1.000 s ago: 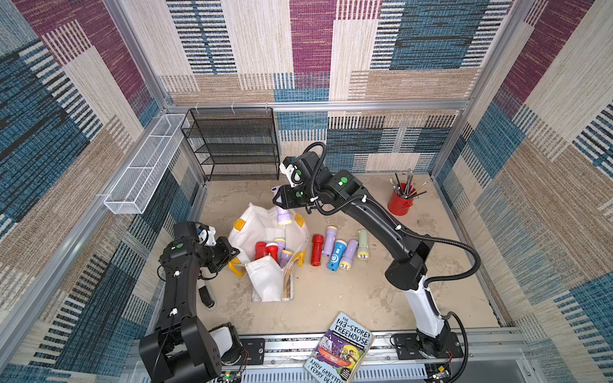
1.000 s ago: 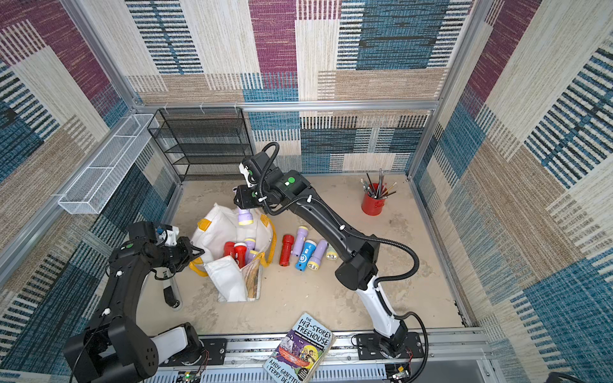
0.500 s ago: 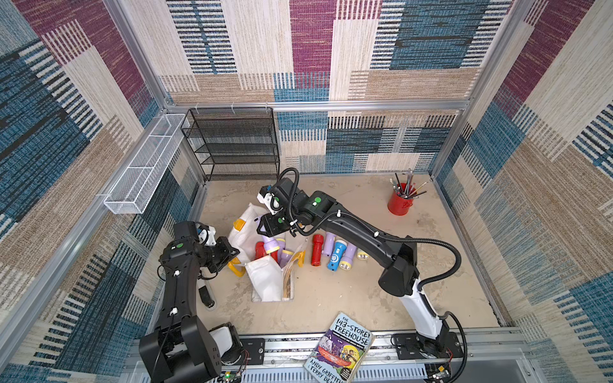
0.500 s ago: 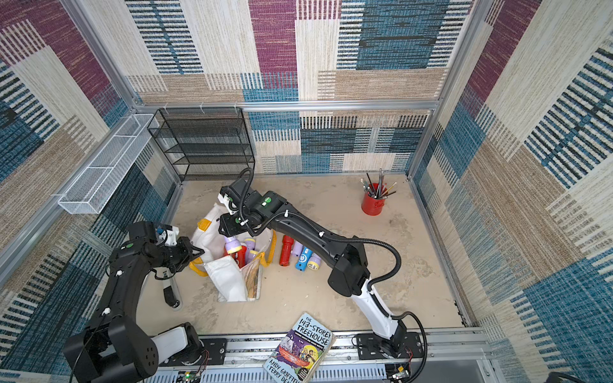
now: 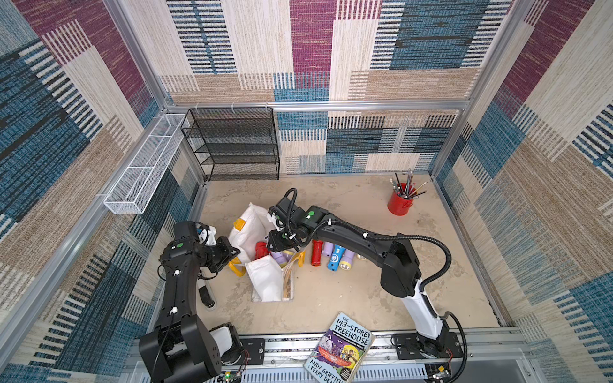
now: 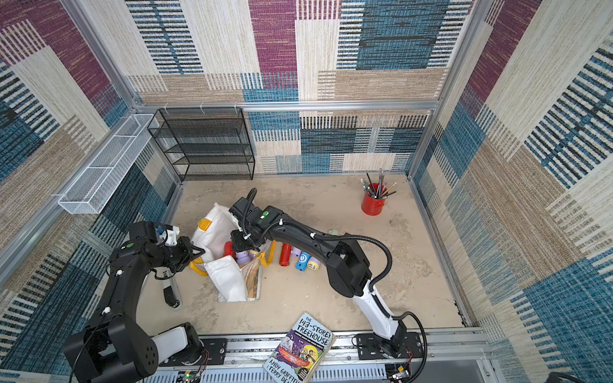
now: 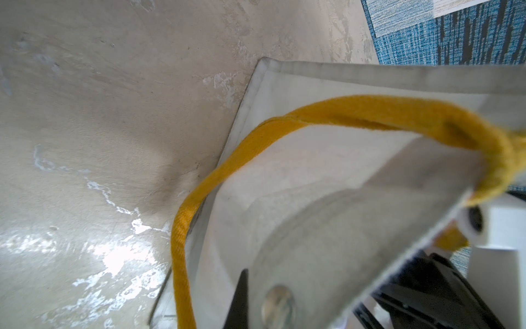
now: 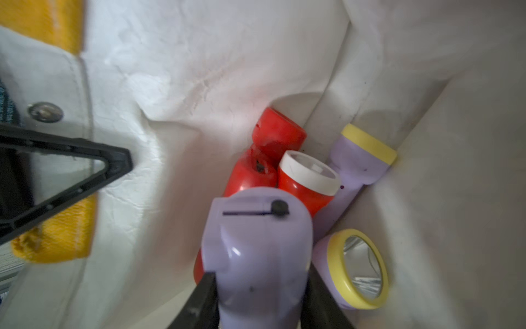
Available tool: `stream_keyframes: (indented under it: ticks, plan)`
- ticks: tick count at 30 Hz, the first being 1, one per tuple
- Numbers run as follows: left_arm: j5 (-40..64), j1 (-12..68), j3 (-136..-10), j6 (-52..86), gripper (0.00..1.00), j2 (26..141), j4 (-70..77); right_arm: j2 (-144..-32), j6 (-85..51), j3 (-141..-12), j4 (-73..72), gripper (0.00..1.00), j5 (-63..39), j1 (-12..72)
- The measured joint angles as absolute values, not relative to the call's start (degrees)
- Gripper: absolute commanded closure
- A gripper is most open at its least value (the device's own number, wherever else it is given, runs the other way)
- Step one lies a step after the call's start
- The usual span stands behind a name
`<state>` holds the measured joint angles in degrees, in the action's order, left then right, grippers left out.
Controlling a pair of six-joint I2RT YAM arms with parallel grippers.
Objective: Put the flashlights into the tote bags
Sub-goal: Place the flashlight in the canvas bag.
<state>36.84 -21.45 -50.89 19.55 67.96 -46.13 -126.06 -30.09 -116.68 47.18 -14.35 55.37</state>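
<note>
My right gripper point(image 8: 259, 287) is clamped on a lilac flashlight point(image 8: 256, 245) — the jaws press on both sides of its body — and it hangs in the open mouth of the tote bag point(image 5: 250, 228). Deeper in the bag I see a red flashlight point(image 8: 277, 134), a second red one with a white head point(image 8: 308, 178), and two lilac ones with yellow heads point(image 8: 363, 159) point(image 8: 355, 267). They are packed close together against the white cloth.

My left gripper point(image 5: 232, 255) is closed tight on the bag's rim, right beside a yellow handle point(image 7: 341, 114). In the right wrist view one of its fingers point(image 8: 111, 165) lies against the white cloth there. The bag slumps on the table point(image 5: 348, 298) with its mouth open upward.

Just beside the bag, on the side away from the left gripper, a row of flashlights lies on the table, side by side. It has a red one point(image 5: 316, 252), a lilac one point(image 5: 327, 247), a blue flashlight point(image 5: 335, 260) and a lilac one with a yellow head point(image 5: 346, 263).

Well apart from the bag stand a red cup point(image 5: 399, 204) of pencils and a black mesh rack point(image 5: 232, 146). A book point(image 5: 345, 348) lies at the table's edge, also clear of the bag.
</note>
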Motion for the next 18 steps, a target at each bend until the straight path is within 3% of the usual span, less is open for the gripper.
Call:
stream_keyframes:
  ticks: [11, 18]
  plan:
    - [36.84, -21.45, -50.89, 19.55, 1.0, 67.99, -46.13, -125.21, -34.28, -110.34, 45.3, 0.63, -9.43, 55.37]
    - [36.86, -21.45, -50.89, 19.55, 1.0, 68.05, -46.11, -124.81, -35.55, -107.11, 43.57, 0.56, -7.44, 55.37]
